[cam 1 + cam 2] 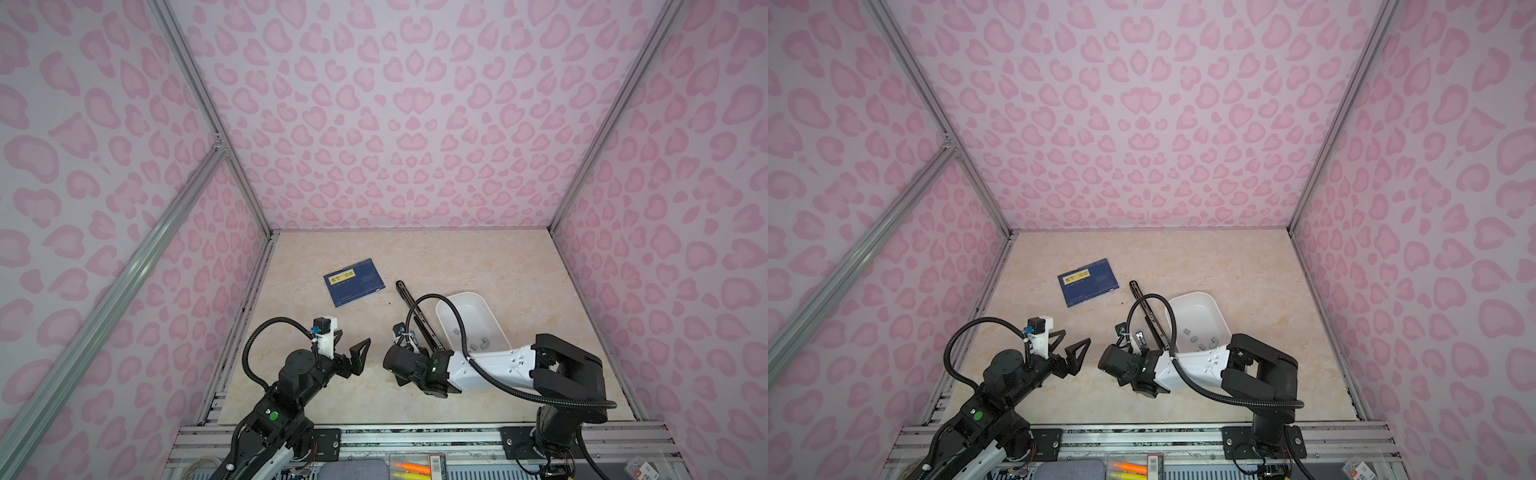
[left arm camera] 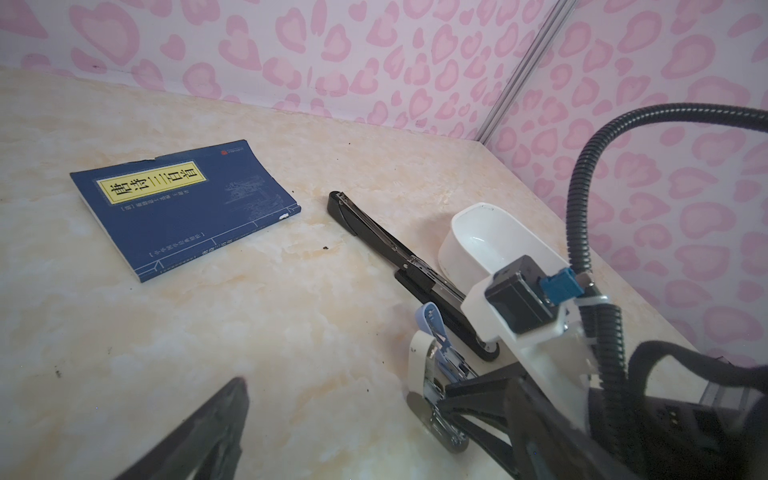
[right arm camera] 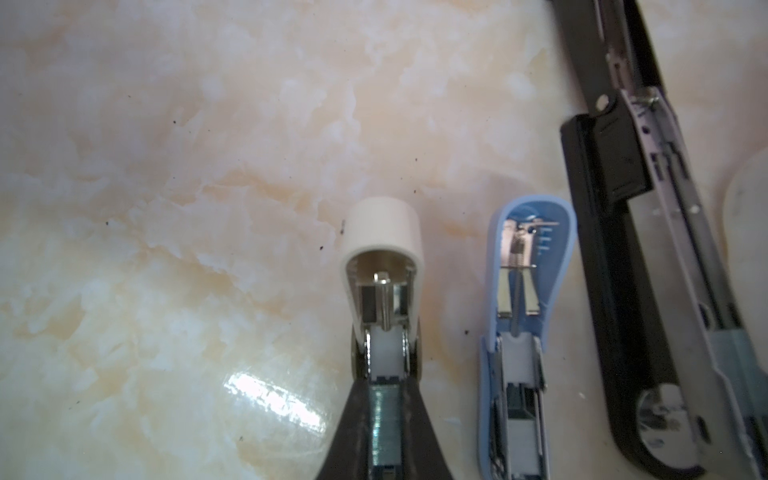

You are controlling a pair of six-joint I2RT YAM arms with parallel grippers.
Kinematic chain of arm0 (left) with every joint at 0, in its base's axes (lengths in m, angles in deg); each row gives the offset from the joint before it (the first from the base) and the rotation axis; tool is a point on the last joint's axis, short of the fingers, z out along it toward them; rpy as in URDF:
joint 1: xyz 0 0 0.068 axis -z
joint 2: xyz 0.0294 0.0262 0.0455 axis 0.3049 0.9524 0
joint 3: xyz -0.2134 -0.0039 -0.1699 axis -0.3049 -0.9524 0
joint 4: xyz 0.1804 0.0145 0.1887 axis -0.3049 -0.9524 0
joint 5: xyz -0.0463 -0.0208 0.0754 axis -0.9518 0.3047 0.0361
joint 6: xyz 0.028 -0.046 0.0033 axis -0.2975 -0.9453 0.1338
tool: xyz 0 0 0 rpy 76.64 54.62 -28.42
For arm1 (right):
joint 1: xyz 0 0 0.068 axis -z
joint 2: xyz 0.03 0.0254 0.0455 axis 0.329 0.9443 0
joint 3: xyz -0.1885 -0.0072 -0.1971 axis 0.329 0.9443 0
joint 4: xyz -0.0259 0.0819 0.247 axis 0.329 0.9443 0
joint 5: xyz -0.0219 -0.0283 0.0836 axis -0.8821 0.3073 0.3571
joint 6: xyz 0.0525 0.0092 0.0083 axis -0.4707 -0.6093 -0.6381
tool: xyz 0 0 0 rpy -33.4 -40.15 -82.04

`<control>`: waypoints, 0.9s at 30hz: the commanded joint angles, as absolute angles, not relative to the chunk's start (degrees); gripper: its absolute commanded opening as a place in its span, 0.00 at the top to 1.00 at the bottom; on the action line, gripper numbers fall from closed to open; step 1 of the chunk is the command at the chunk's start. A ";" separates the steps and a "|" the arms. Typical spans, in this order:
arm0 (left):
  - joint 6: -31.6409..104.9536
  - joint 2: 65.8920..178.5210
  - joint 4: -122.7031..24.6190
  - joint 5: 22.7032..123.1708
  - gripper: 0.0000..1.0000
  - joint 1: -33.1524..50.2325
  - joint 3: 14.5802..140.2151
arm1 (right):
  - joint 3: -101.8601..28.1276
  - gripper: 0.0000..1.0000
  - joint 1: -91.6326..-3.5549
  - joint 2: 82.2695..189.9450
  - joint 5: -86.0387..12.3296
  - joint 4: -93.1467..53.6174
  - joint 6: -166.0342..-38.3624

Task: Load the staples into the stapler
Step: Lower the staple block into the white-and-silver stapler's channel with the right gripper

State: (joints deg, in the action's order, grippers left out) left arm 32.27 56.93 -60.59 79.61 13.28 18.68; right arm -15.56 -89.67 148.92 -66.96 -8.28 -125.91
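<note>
We find a blue book (image 1: 354,282) flat on the marbled table (image 1: 457,257) | a white tub (image 1: 469,305) off to its right | pink heart-print walls (image 1: 415,124) on three sides

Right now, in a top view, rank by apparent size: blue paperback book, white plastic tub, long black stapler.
1. White plastic tub, partly hidden
2. Blue paperback book, close behind
3. Long black stapler

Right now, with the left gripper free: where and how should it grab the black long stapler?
Probably the far, free end of the black long stapler, coming straight down with the left gripper across its narrow width. It lies flat, opened out; the white tray flanks its near half, where the blue stapler and right gripper also crowd in.
</note>
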 commanded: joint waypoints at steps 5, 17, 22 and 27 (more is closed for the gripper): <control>32.16 56.90 -59.42 80.00 0.03 13.25 18.57 | -15.71 0.96 -89.70 149.79 -68.27 -7.49 -126.53; 32.08 56.91 -59.33 80.02 0.03 13.28 18.54 | -15.25 0.96 -89.92 149.67 -67.98 -7.05 -127.10; 32.08 56.94 -59.32 79.97 0.03 13.29 18.54 | -15.29 0.96 -90.40 149.56 -68.59 -6.28 -127.35; 32.08 56.85 -59.45 80.03 0.03 13.28 18.44 | -15.26 0.96 -90.59 149.34 -69.23 -5.91 -127.43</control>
State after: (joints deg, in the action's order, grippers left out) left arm 32.27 56.93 -60.59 79.74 13.32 18.68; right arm -15.56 -90.45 149.32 -67.66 -6.95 -126.93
